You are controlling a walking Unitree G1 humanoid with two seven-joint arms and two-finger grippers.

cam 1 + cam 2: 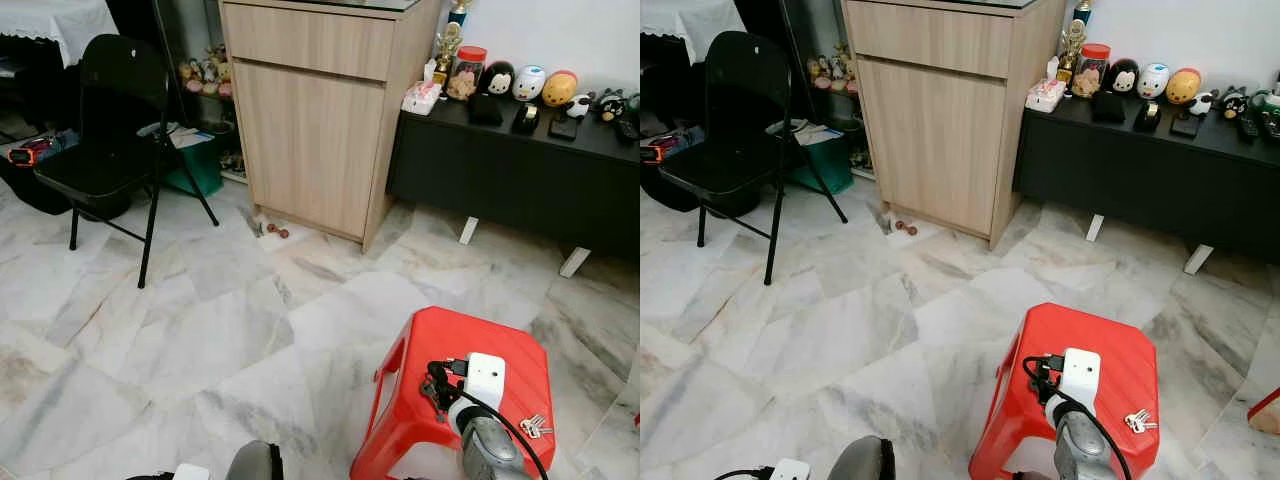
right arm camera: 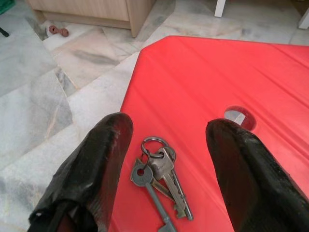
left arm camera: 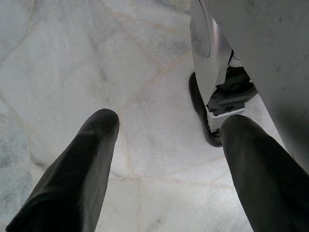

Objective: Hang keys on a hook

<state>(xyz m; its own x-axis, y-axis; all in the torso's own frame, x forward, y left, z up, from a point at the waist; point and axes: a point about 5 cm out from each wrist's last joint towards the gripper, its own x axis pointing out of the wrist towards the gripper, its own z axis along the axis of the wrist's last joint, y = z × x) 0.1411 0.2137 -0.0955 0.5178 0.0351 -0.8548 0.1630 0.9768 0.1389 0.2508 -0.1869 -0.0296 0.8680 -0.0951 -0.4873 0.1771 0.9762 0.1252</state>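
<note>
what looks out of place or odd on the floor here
A small reddish object lies loose on the marble floor at the foot of the wooden cabinet, like something dropped. The keys lie on a red stool between the open fingers of the right hand, not on any hook.

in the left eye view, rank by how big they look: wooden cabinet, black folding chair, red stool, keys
1. wooden cabinet
2. black folding chair
3. red stool, close to the chair in apparent size and nearer the camera, so this pair is unsure
4. keys, lying on the stool
</note>
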